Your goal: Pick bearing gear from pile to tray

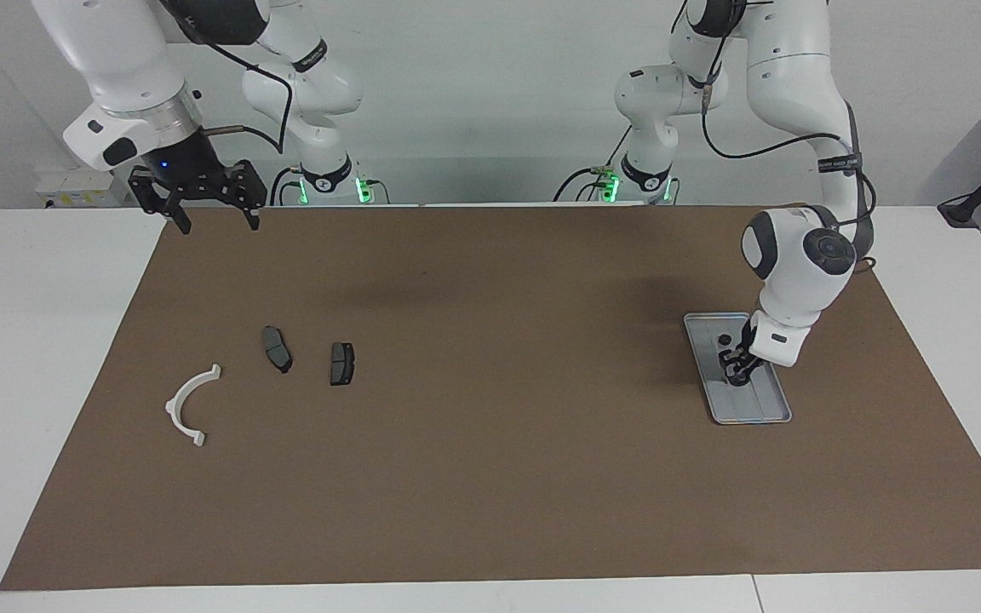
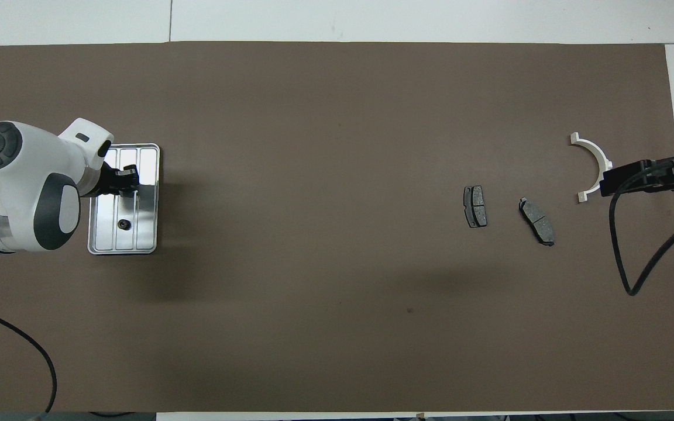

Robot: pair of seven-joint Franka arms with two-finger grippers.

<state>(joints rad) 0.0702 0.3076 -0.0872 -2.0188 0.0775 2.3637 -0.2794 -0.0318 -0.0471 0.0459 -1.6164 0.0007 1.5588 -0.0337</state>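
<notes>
Our left gripper [image 1: 737, 368] hangs low inside the flat rectangular silver-grey metal tray [image 1: 761, 413] near the left arm's end of the brown mat [image 1: 490, 477]. Whether its black fingers grip anything we cannot tell, as the white wrist covers part of them. One tiny black round bearing gear [image 2: 122, 223] lies on the tray's ribbed floor, apart from that gripper and nearer the robots. Our right gripper [image 1: 214, 217] waits, jaws spread wide, above the mat's edge at the right arm's end. Two dark grey brake-pad plates [image 1: 277, 348] and a white curved arc bracket [image 1: 191, 404] lie toward that end.
</notes>
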